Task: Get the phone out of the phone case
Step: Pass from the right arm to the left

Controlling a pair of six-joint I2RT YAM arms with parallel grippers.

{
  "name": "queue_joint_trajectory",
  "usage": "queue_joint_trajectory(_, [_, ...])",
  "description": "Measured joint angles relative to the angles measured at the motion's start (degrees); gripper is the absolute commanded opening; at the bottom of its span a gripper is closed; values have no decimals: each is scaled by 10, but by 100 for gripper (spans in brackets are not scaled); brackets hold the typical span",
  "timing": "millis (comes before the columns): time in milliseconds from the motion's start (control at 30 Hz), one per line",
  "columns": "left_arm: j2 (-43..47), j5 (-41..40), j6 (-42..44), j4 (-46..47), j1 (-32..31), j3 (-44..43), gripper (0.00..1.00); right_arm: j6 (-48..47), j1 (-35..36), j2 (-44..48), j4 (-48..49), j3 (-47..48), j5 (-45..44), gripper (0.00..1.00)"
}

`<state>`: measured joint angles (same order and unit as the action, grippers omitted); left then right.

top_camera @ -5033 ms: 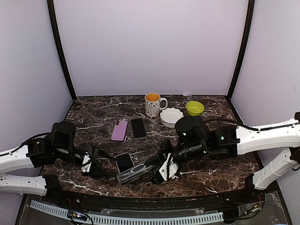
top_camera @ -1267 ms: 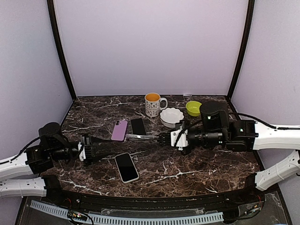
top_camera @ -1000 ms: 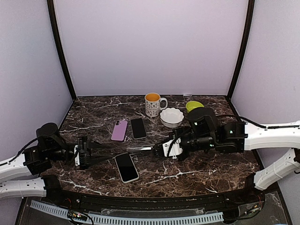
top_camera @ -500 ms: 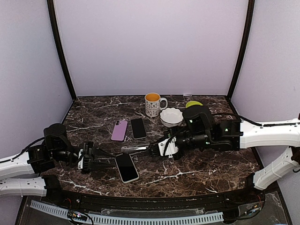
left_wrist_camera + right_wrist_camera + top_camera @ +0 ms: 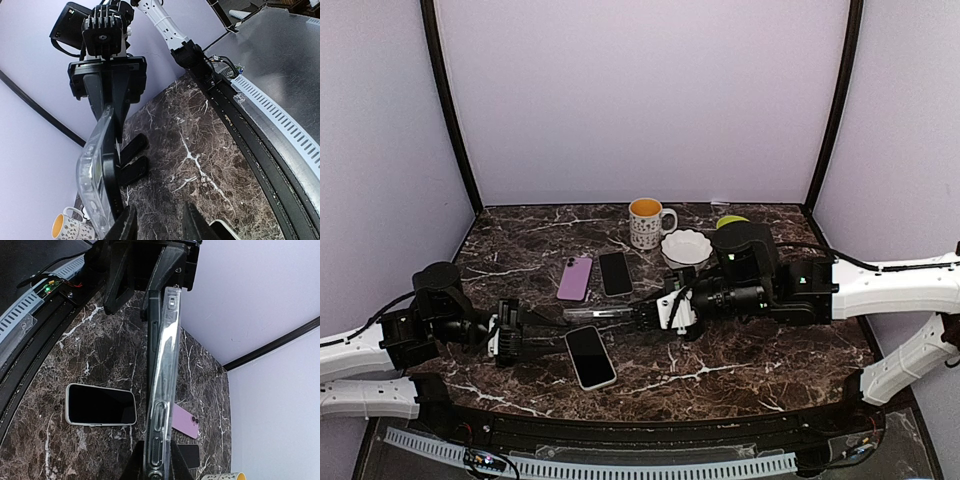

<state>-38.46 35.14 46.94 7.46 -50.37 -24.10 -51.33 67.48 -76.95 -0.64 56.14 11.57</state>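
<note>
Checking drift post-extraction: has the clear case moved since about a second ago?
Yes. The clear case, in the right gripper, went left.

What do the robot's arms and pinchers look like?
The left arm and right arm have smooth white tube-shaped shells joined by chunky black joints, with thin black cables looping along them. The left gripper and right gripper each have a white block and two black fingers.

Your table (image 5: 770,350) is dark brown marble veined white, closed in by a lilac back wall (image 5: 640,100) and side walls (image 5: 370,150). Black posts (image 5: 448,105) mark the far corners; a white slotted cable duct (image 5: 620,467) lines the near edge under soft, even light.
</note>
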Motion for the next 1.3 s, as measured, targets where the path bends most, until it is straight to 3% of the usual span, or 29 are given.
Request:
queue_joint_trajectory(633, [36,-40,-13,24,0,16,33,5,6,0,15,0,-8,0])
queue_joint_trajectory(1300, [28,-52,-24,31,0,17,40,17,12,0,11,0,-13,0])
